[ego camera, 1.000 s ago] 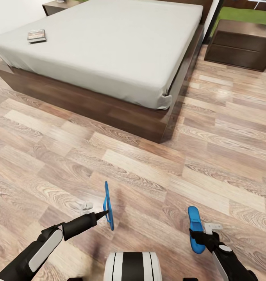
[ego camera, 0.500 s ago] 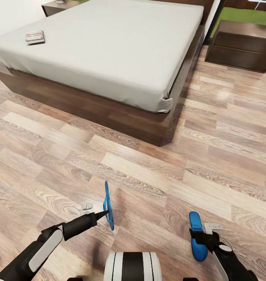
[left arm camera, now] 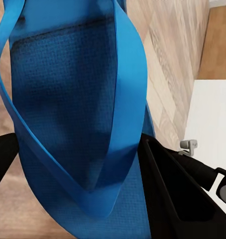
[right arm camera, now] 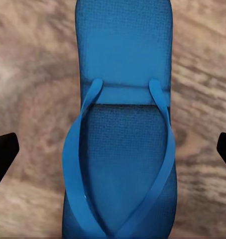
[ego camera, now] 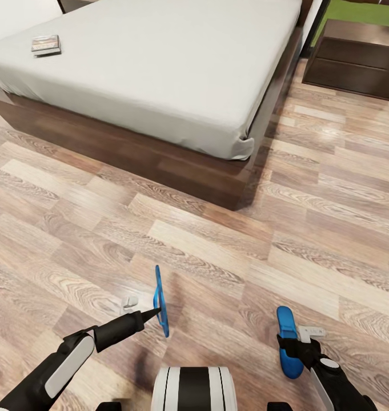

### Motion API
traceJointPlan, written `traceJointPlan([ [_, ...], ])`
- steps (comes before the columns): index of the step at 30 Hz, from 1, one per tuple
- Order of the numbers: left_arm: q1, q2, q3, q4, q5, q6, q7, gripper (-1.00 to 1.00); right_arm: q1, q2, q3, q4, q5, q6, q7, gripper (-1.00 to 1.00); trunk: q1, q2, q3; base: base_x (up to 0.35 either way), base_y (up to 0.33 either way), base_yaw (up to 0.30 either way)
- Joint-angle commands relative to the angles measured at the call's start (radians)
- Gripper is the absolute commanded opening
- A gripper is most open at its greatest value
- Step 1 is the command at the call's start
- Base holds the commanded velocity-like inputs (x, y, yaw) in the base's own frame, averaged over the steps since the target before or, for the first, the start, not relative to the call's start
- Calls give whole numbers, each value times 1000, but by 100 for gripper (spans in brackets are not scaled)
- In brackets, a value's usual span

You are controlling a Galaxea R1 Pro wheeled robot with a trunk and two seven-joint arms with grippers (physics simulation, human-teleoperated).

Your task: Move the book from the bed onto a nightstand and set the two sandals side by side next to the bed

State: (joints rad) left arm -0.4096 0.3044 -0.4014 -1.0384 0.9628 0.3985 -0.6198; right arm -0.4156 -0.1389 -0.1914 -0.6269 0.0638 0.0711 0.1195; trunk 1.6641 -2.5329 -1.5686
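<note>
My left gripper [ego camera: 154,311] is shut on one blue sandal [ego camera: 159,301], holding it on edge above the floor. In the left wrist view this sandal [left arm camera: 78,124] is close up, with a dark finger [left arm camera: 172,199] against its sole. The other sandal [ego camera: 285,337] lies flat on the wood floor. My right gripper [ego camera: 294,349] hangs open over it. In the right wrist view its fingertips [right arm camera: 3,154] stand wide of the sandal [right arm camera: 123,144] on both sides. The book [ego camera: 45,44] lies on the far left part of the bed [ego camera: 160,63]. A nightstand [ego camera: 354,60] stands at the far right.
Wood-plank floor [ego camera: 217,245] stretches between me and the bed's dark frame [ego camera: 160,165]. The bed's near corner [ego camera: 243,151] juts toward me, with a floor lane between the bed and the nightstand. My own white and black base [ego camera: 194,391] is at the picture's lower edge.
The whole view has shifted slightly: the book and nightstand sit higher in the picture. The left gripper still holds its sandal the same way. The right sandal shows a little lower against the right gripper.
</note>
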Motion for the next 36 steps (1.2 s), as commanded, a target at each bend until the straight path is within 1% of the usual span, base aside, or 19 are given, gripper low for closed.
traceJointPlan([
  [1,-1,0,-1,0,8,6,-1,-100,0,1,-6,-2,7,6,8,100,0,0,-1,0,0,0],
  [3,0,0,-2,0,8,6,-1,-100,0,1,-6,-2,7,6,8,100,0,0,-1,0,0,0],
  [9,0,-1,-1,0,7,7,-1,-100,0,1,-5,-2,7,6,8,100,3,-2,-24,0,0,0],
  [17,0,-1,-1,0,7,7,-1,-100,0,1,-6,-2,7,6,8,100,3,-2,-24,0,0,0],
  [22,-1,-1,-1,0,7,7,-1,-100,0,1,-5,-2,7,6,8,100,5,-3,-43,0,0,0],
  [30,0,-1,-1,0,7,7,-1,-100,0,1,-5,-2,7,6,8,100,5,-3,-43,0,0,0],
  [36,0,-1,-1,0,7,7,-1,-100,0,1,-6,-2,7,6,8,100,7,-4,-66,0,0,0],
])
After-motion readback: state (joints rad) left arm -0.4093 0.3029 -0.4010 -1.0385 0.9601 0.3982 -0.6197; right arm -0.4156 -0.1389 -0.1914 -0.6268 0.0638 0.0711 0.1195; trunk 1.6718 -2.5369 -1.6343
